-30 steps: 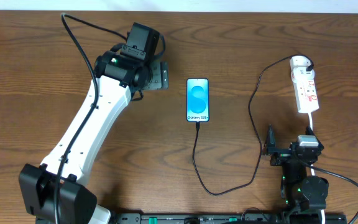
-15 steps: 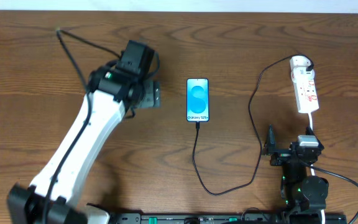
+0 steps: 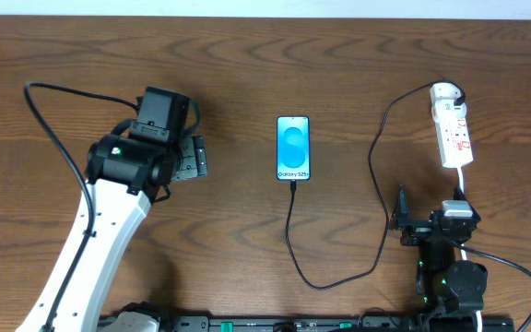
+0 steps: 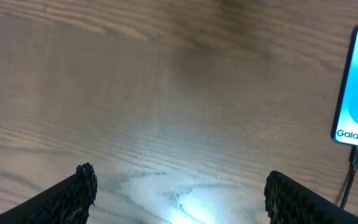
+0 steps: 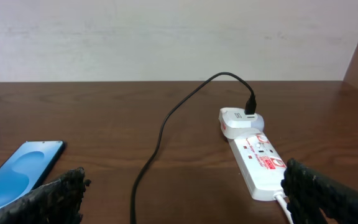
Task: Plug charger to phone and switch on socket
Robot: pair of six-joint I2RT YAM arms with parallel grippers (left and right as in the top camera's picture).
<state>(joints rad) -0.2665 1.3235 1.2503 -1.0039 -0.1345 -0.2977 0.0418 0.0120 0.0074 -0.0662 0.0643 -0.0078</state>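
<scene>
Overhead view: the left gripper (image 3: pixel 190 159) has pulled back to the left across the wooden table (image 3: pixel 358 55) over the last second and now sits well apart from the phone (image 3: pixel 293 148), holding nothing. The phone lies flat at the table's centre, screen lit, with the charger (image 3: pixel 290 242) meeting its near edge. The thin black cable loops toward the robot, then runs up to the white plug head at the far end of the socket (image 3: pixel 455 136). The plugging step looks done, so the switch is probably what remains. Whether it is already on cannot be told. The left arm reaches forward from the near left corner, its wrist turned toward the phone. The right gripper (image 3: pixel 401 219) rests folded at the near right, just below the socket. Left wrist view: the two fingers stand wide apart over bare wood, with the phone and its connector at the right edge. Right wrist view: the right gripper's fingers (image 5: pixel 73 183) are also spread wide and empty, level, with the socket (image 5: pixel 257 155) ahead to the right.
</scene>
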